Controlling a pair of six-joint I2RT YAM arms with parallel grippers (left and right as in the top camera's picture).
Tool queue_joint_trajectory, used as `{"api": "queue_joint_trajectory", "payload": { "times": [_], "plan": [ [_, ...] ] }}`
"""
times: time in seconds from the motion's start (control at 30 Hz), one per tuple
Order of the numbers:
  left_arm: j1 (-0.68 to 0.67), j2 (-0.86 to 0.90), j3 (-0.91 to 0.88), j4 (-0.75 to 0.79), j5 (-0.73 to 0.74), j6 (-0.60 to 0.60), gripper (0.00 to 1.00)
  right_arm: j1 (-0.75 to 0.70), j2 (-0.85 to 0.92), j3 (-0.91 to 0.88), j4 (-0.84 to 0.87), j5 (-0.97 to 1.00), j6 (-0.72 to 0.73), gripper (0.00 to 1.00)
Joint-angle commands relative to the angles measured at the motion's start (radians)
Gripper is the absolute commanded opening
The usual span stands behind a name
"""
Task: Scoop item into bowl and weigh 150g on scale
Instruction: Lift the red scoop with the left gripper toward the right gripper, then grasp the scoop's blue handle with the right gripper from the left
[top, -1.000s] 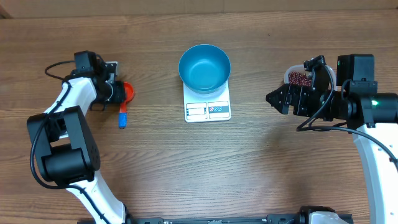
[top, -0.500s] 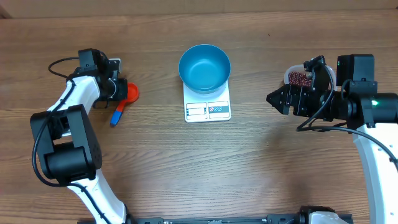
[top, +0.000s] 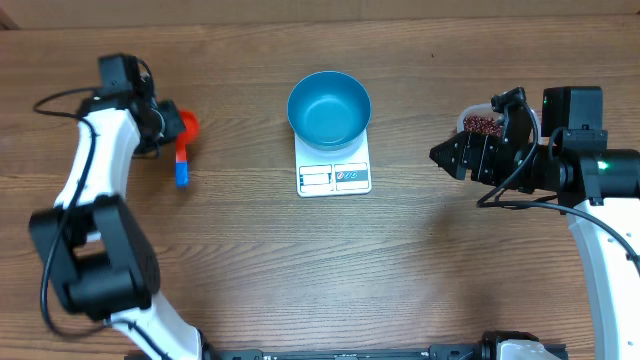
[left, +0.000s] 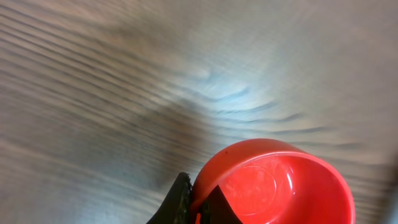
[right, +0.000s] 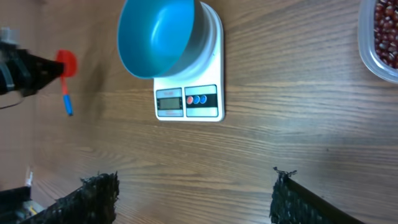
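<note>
At 10 o'clock on the worktop (top: 250, 260), the left claw (top: 168, 130) grips the rim of a red scoop (top: 186, 126). The bowl (top: 329, 108) sits on the scale (top: 334, 177) at 12 o'clock. The beans (top: 483, 125) lie in a clear tub (top: 464, 120) at 2 o'clock, beside the right claw (top: 448, 157), which is wide open.

Overhead straight down over table (top: 420, 270), left wrist close on red scoop (left: 273, 186), right wrist farther, sharing scale (right: 188, 101) with overhead
</note>
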Motion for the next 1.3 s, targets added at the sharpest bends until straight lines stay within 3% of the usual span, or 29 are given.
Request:
{"api": "queue_joint_trajectory", "payload": {
  "times": [0.0,0.23,0.37,0.63,1.07,1.27],
  "plan": [
    [0.001,-0.158,0.051,-0.037,0.033,-0.275,0.04,0.005,-0.003,0.022,0.027,-0.059,0.056,0.79],
    [-0.006,-0.312,0.051,-0.125,0.207,-0.727,0.04,0.005,-0.003,0.022,0.164,-0.200,0.170,0.67],
    [-0.032,-0.318,0.051,-0.178,0.297,-0.897,0.05,0.028,-0.003,0.022,0.225,-0.203,0.244,0.65],
    [-0.159,-0.316,0.050,-0.232,0.315,-1.122,0.04,0.183,-0.002,0.022,0.399,-0.189,0.353,0.57],
    [-0.387,-0.316,0.050,-0.331,0.308,-1.561,0.04,0.511,0.061,0.022,0.562,0.200,0.661,0.53],
    [-0.412,-0.316,0.050,-0.359,0.317,-1.613,0.04,0.583,0.126,0.022,0.639,0.221,0.672,0.52]
  ]
}}
